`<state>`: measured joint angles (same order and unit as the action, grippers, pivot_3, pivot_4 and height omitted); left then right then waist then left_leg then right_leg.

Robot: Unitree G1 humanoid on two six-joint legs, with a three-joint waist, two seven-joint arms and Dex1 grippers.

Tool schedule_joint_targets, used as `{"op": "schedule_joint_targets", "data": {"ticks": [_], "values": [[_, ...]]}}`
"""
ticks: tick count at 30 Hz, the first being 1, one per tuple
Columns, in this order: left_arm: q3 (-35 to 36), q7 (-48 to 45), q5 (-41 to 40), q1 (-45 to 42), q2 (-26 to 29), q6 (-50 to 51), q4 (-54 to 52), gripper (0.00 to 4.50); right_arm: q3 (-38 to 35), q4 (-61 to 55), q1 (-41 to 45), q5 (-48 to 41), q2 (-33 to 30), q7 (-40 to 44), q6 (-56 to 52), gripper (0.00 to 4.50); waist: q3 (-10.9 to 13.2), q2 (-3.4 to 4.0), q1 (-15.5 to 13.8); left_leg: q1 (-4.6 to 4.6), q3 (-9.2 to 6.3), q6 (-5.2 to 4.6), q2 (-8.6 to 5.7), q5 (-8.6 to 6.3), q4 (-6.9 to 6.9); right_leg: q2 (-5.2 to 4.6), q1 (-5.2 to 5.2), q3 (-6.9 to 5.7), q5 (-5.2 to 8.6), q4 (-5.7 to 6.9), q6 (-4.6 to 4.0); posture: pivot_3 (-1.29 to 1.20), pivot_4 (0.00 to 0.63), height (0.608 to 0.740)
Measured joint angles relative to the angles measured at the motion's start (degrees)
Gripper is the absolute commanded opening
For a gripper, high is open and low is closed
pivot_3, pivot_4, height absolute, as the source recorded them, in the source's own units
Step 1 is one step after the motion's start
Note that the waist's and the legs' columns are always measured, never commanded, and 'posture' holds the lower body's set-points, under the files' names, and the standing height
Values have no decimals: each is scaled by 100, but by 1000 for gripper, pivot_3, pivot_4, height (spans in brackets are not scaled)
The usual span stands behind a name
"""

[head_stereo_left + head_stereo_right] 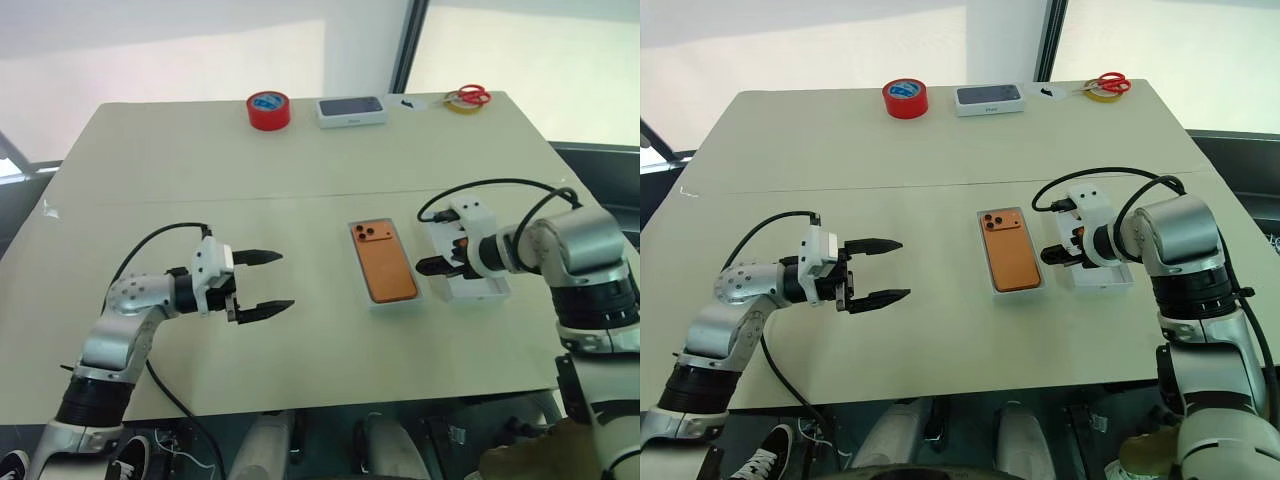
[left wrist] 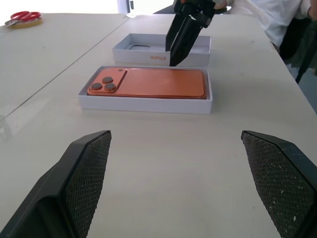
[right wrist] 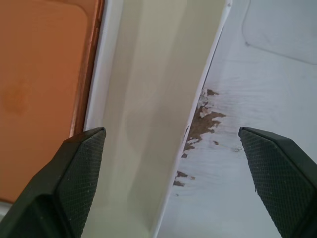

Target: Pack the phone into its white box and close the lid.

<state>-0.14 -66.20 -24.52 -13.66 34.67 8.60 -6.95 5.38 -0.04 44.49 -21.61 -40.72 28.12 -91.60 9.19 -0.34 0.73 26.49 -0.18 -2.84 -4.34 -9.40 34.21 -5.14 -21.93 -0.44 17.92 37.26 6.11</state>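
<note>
Left eye view is showing the phone (image 1: 380,262) lying camera side up inside the white box (image 1: 384,301), near the middle of the pale surface (image 1: 200,180); its three lenses are sitting at the far corner of the tray. Just beside the tray, on my right, the lid (image 1: 487,291) is lying open side up, apart from the tray by a narrow strip of bare surface. I am holding my right tool (image 1: 437,266) pointing steeply down over the lid's near wall and that strip, with its two black fingers spread wide and gripping nothing. In the right wrist view one finger is hanging toward the tray's wall and the orange phone, the other over the lid's inner floor, where some brown scuffs are showing. I am holding my left tool (image 1: 272,283) well apart on my left, pointing roughly level toward the tray, likewise released and empty; its wrist view is looking along the surface at the tray's long side with the lid behind it. Along the far edge a red tape roll (image 1: 268,109), a white box printed with a dark phone (image 1: 351,110) and red-handled scissors (image 1: 468,96) are sitting.
</note>
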Motion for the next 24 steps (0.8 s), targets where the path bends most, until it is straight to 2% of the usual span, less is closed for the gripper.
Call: {"op": "schedule_joint_targets", "data": {"ticks": [1,4,10,11,21,24], "values": [[1,29,-2,19,0,10,-45,4426,83,26,-1,14,4,-16,67,4500,0,0,5,0,0,0,0,0,0,0,-1,0,0,0,0,0,150,738],[3,116,-40,99,0,75,-137,4500,106,71,1,34,30,-45,151,3678,0,0,9,-1,0,0,0,0,0,0,-1,0,0,1,0,0,150,738],[7,274,-100,184,-1,91,-275,4500,92,132,0,127,159,-208,199,500,-1,0,9,-2,0,0,0,0,-1,1,0,0,0,2,0,0,150,738],[7,275,-102,184,-1,91,-282,4500,94,122,0,125,195,-226,200,106,-1,0,9,-2,0,0,0,0,-1,1,0,0,0,2,0,0,150,738],[49,322,-109,147,-5,68,-177,4500,-526,76,-163,223,616,-531,409,41,-1,1,7,-2,1,3,0,2,-2,2,-3,0,-1,5,1,0,150,738],[59,325,-121,115,-20,114,-34,3660,-1110,227,-97,208,907,-614,870,0,-1,1,9,-2,1,7,0,4,-5,5,-4,0,-1,5,2,0,150,738]]}}
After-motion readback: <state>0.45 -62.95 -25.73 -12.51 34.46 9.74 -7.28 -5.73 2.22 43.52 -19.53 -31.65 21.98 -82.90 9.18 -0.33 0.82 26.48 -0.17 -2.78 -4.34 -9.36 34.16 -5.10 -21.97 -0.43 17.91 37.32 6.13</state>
